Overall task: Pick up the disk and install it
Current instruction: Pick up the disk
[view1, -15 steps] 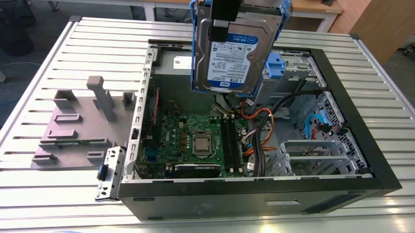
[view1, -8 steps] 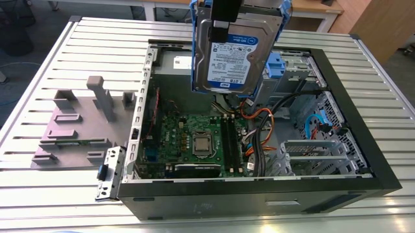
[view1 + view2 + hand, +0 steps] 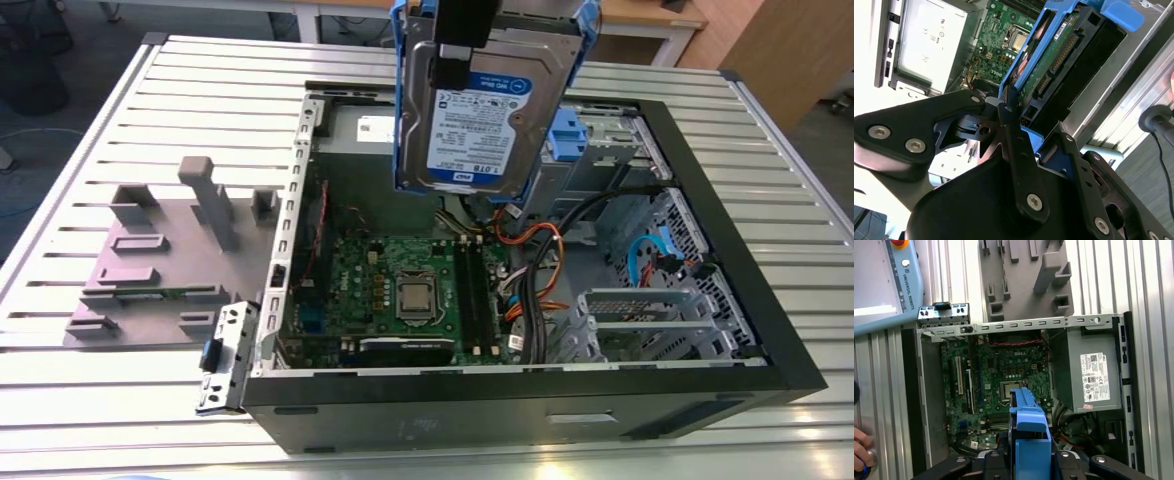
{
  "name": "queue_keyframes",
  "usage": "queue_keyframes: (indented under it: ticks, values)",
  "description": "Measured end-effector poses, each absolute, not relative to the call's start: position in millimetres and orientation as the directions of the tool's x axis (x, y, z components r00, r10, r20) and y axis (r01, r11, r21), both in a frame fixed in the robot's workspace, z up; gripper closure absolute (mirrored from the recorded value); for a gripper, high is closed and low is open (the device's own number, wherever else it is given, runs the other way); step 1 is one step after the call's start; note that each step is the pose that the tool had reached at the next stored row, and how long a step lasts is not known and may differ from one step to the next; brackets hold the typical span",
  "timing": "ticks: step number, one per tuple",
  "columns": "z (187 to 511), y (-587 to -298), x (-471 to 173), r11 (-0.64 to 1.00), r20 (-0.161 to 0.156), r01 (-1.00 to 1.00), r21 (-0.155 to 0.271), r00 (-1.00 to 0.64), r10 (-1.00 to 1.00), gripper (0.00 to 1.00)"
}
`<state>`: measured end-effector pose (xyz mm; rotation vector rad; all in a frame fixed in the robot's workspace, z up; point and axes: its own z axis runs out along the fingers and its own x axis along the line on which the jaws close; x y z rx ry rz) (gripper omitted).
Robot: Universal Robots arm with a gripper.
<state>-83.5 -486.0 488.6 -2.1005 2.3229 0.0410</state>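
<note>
The disk [image 3: 478,110], a silver hard drive with a white-and-blue label in a bright blue frame, hangs upright above the back of the open computer case [image 3: 534,385]. My gripper [image 3: 461,45] is shut on its upper end. In the second wrist view the black fingers [image 3: 1011,125] clamp the blue frame, and the disk [image 3: 1054,55] shows its green circuit side and connector. In the first wrist view the blue frame of the disk [image 3: 1029,432] sticks out from my gripper [image 3: 1026,460] over the motherboard [image 3: 1004,375].
Inside the case lie the motherboard [image 3: 400,290], loose cables [image 3: 534,250], a grey box with a white sticker [image 3: 1091,372] and drive bays with a blue latch [image 3: 571,135]. A grey fixture [image 3: 174,250] stands beside the case on the slatted table [image 3: 107,400]. A hand [image 3: 861,450] and a pendant [image 3: 884,280] are nearby.
</note>
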Motion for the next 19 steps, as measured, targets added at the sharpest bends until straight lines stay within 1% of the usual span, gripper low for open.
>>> queue_keyframes:
  ticks: [19]
  values:
    - [488.5, -490.6, -83.5, 0.100, -0.025, -0.995, 0.013, -0.100, -0.995, 0.64]
